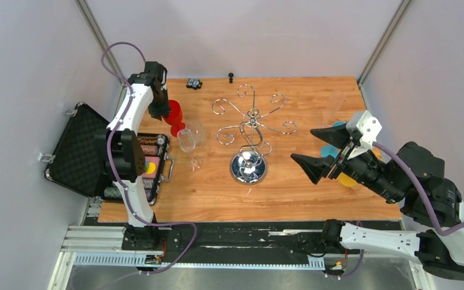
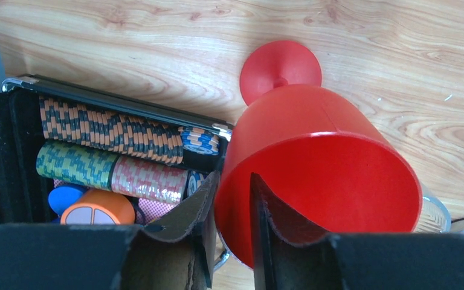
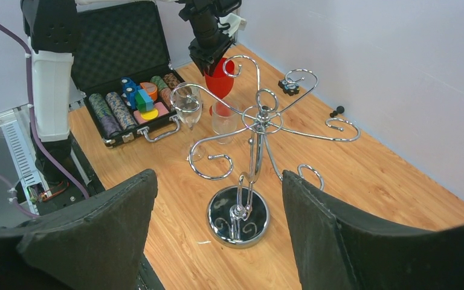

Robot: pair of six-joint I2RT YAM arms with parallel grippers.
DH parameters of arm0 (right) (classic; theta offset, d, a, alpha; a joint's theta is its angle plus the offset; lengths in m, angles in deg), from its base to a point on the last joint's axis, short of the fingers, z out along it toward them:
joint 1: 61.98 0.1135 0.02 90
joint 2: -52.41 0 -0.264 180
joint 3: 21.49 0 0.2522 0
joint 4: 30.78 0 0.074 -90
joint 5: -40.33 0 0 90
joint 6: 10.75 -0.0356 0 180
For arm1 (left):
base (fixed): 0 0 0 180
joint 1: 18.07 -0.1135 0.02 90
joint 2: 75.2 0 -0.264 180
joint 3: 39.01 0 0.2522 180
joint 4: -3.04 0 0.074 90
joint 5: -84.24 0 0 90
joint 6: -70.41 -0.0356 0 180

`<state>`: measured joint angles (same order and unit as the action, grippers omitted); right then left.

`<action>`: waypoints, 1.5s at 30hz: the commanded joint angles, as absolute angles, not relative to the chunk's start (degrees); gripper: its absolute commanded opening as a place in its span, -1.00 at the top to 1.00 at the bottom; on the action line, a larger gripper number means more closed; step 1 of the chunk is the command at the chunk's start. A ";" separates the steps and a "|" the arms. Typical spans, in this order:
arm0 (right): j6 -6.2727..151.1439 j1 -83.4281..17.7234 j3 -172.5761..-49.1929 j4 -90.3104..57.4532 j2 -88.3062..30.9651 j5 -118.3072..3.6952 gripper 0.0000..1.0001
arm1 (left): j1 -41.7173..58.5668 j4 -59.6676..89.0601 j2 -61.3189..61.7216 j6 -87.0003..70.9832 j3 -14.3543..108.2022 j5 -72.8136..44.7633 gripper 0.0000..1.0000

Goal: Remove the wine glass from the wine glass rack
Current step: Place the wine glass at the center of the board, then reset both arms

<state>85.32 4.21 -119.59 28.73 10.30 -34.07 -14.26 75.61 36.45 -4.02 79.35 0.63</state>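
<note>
Left gripper (image 2: 232, 208) was opening astride the red wine glass's rim wall, one finger inside the bowl, one outside. The glass sat far left, off the wine glass rack (image 1: 251, 130) at table centre, beside clear glasses (image 1: 188, 139) and the chip case (image 1: 148, 160). Right gripper (image 1: 302, 145) was spread wide and empty, right of the rack.

the rack (image 1: 249, 130) stands mid-table (image 1: 314, 193). two glasses (image 1: 190, 138) stand left of it, with a goblet (image 1: 174, 115) just behind them. left again, at the table's edge, lies the open case (image 1: 96, 151), chips (image 2: 112, 130) in it.
</note>
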 commanded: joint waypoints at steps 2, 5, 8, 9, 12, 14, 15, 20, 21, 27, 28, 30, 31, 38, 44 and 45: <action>84.61 4.33 -119.81 28.33 10.83 -32.90 -0.55 | -13.77 77.10 37.45 -5.45 82.94 1.73 0.28; 84.64 4.33 -120.09 28.49 10.67 -32.84 -0.55 | -13.77 77.24 37.41 -5.71 84.13 2.03 0.20; 84.66 4.29 -120.34 28.51 10.28 -32.15 -0.56 | -13.77 77.63 37.12 -5.93 85.50 2.16 0.11; 84.49 4.34 -120.53 28.56 10.00 -31.83 -0.57 | -13.77 77.73 36.83 -5.99 86.09 2.20 0.10; 84.27 4.29 -120.99 28.53 9.38 -31.43 -0.60 | -13.77 78.18 35.87 -6.31 87.37 2.71 0.03; 84.26 4.29 -121.27 28.48 8.96 -31.09 -0.64 | -13.70 78.21 34.80 -6.36 87.93 2.75 -0.02; 84.33 4.29 -121.51 28.47 8.73 -31.04 -0.66 | -13.62 77.94 34.33 -6.38 87.93 2.76 -0.05; 84.67 4.29 -122.14 28.47 7.08 -29.98 -0.75 | -12.87 76.92 30.06 -6.41 87.40 3.40 -0.19; 84.76 4.29 -122.27 28.42 6.72 -29.77 -0.76 | -12.53 76.59 29.42 -6.36 87.24 3.43 -0.25; 84.79 4.29 -123.58 28.49 3.94 -27.50 -0.88 | -10.17 75.68 23.24 -6.16 85.74 3.50 -0.40; 84.85 4.29 -123.90 28.45 3.48 -27.43 -0.93 | -9.18 75.46 21.70 -6.24 85.18 3.52 -0.42; 85.21 4.29 -124.75 28.47 2.24 -27.10 -1.00 | -7.58 75.12 19.16 -6.45 84.17 4.00 -0.46; 85.16 4.31 -125.41 28.52 1.44 -26.74 -1.00 | -7.07 74.83 18.25 -6.48 83.78 4.35 -0.47; 85.22 4.13 -130.37 29.66 -5.38 -22.00 -1.00 | -3.39 74.09 8.68 -6.52 79.99 3.32 -0.54; 84.51 -0.18 -134.97 31.35 -11.89 -20.03 -1.00 | 0.02 72.82 1.65 -6.76 75.64 1.97 -0.61; 84.27 -2.43 -135.67 31.40 -12.79 -21.21 -1.00 | 0.33 72.49 0.17 -6.76 74.68 1.62 -0.63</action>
